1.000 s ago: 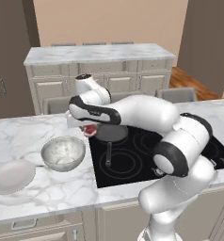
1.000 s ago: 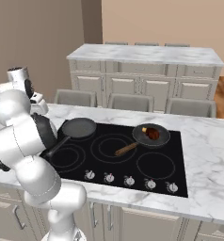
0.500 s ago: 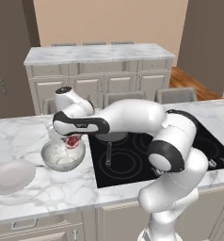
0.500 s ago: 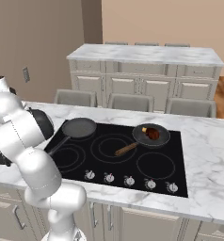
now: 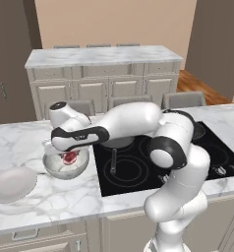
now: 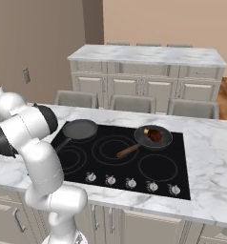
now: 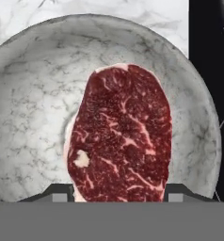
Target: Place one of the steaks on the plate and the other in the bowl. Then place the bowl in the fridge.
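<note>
Starting at the left end of the white marble counter [image 5: 20,142] in my left base view, I see the shallow plain white-grey round plate [image 5: 11,183] lying near the front edge with nothing on it. Just to its right stands the deep speckled white-grey bowl [image 5: 66,165], close to the left edge of the black glass cooktop [image 5: 138,170]. My arm reaches across to it, and the two-finger gripper [image 5: 70,153] hangs directly over the bowl's mouth with a reddish-pink raw steak [image 5: 70,157] at its tips, down inside the rim. Through the hand view the marbled steak [image 7: 121,136] covers the middle of the bowl [image 7: 34,94], and its near end runs between the two dark finger tips; I cannot tell from that whether the fingers are clamped on the meat or have let go of it. Farther right, in the right base view, an empty dark round frying pan [image 6: 79,129] sits at the cooktop's [image 6: 125,167] back left corner. A second dark pan with a wooden handle [image 6: 151,138] sits toward the back right of the cooktop and carries the other small reddish steak [image 6: 154,135].
</note>
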Available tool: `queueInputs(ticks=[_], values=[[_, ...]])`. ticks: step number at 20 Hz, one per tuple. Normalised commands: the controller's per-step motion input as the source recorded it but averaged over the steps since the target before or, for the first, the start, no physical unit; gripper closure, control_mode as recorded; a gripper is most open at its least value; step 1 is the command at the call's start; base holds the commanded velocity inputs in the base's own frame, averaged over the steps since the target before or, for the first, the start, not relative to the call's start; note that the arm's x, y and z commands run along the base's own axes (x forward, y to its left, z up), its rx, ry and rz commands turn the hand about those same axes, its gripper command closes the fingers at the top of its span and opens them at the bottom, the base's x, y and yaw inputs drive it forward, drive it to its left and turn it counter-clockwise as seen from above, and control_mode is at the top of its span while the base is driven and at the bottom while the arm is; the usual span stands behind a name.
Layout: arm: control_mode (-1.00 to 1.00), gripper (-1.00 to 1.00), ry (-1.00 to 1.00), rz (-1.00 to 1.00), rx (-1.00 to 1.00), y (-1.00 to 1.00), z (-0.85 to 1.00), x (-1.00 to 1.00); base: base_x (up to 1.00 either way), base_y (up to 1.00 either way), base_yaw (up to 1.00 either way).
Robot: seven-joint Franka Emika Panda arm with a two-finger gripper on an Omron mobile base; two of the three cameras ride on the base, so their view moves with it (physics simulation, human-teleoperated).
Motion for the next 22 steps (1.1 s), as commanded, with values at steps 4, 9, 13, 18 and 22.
queueInputs(ticks=[4,9,13,18,22], values=[[-1.0,1.0,0.0,0.0,0.0,0.0,-0.41,0.01,0.0,0.0,0.0],[-1.0,1.0,-0.01,0.0,0.0,0.16,-0.1,0.05,0.0,0.0,0.0],[-1.0,1.0,0.04,0.0,0.0,0.03,-0.01,0.0,0.0,0.0,0.0],[-1.0,-1.0,0.03,0.0,0.0,0.0,-0.05,0.0,0.0,0.0,0.0],[-1.0,-1.0,-0.01,0.0,0.0,0.0,0.02,-0.01,0.0,0.0,0.0]])
